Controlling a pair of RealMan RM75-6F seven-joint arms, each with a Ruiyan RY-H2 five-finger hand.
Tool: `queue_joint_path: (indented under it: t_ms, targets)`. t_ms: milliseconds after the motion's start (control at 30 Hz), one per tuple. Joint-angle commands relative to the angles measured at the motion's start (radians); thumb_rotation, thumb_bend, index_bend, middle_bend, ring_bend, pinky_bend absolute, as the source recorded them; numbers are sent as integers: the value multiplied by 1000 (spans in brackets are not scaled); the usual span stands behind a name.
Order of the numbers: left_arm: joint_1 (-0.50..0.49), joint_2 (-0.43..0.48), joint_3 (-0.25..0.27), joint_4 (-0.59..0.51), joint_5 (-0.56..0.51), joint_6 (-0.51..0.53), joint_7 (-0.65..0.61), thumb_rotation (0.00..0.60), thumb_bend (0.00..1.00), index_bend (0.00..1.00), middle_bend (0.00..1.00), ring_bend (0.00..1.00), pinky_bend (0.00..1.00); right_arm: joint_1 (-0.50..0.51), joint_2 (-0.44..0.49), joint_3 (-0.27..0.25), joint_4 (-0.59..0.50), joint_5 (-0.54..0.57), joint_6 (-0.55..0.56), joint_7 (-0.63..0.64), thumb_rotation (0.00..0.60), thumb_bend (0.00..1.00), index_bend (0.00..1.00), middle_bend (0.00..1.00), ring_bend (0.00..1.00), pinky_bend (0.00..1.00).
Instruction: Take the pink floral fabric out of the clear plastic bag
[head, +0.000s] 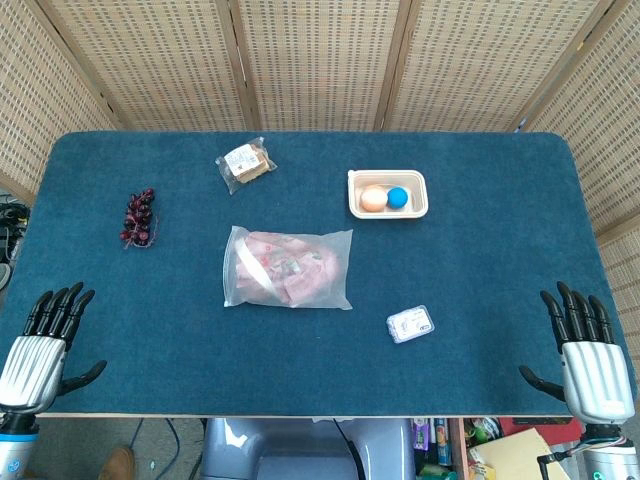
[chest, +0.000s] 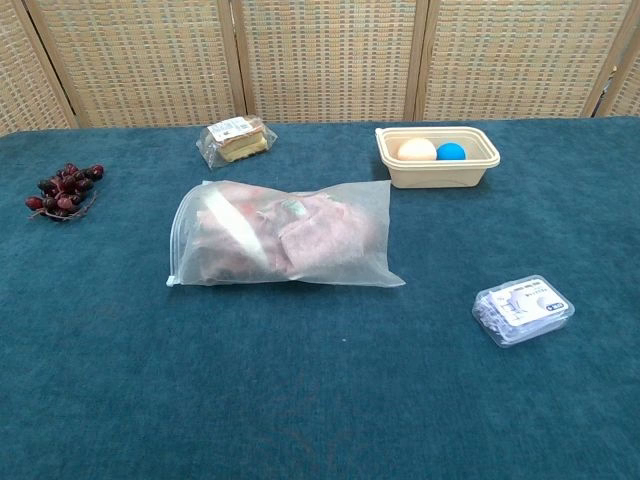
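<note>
The clear plastic bag (head: 288, 268) lies flat in the middle of the blue table, its zip end to the left. Pink floral fabric (head: 293, 266) fills it, folded and fully inside. The chest view shows the same bag (chest: 285, 240) and fabric (chest: 300, 235) at centre. My left hand (head: 45, 345) hovers over the table's near left corner, fingers spread, holding nothing. My right hand (head: 588, 355) hovers over the near right corner, fingers apart and empty. Both hands are far from the bag and are outside the chest view.
A bunch of dark grapes (head: 139, 218) lies at the left. A wrapped sandwich pack (head: 246, 163) sits at the back. A beige tray (head: 388, 210) holds an orange ball and a blue ball. A small clear box (head: 410, 324) lies near right. Wicker screens stand behind.
</note>
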Motion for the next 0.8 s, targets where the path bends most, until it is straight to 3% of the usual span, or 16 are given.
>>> queue_joint_path:
  t_ms: [33, 233, 367, 633, 800]
  targets:
    - [0, -1, 0, 0, 1, 1, 1, 600, 198, 0, 0, 0, 0, 0, 1, 1, -1, 2, 0, 2, 600, 0, 0, 0, 0, 0]
    - [2, -2, 0, -1, 1, 5, 5, 600, 200, 0, 0, 0, 0, 5, 5, 0, -1, 5, -11, 18, 600, 0, 0, 0, 0, 0]
    - [-1, -5, -6, 2, -11, 0, 6, 600, 199, 0, 0, 0, 0, 60, 4, 20, 24, 1, -80, 59, 600, 0, 0, 0, 0, 0]
    - [-10, -16, -23, 6, -47, -17, 23, 600, 201, 0, 0, 0, 0, 259, 28, 119, 1, 29, -303, 101, 600, 0, 0, 0, 0, 0]
    - [-18, -26, -34, 16, -68, -27, 30, 600, 201, 0, 0, 0, 0, 416, -4, 193, -12, 127, -485, 118, 600, 0, 0, 0, 0, 0]
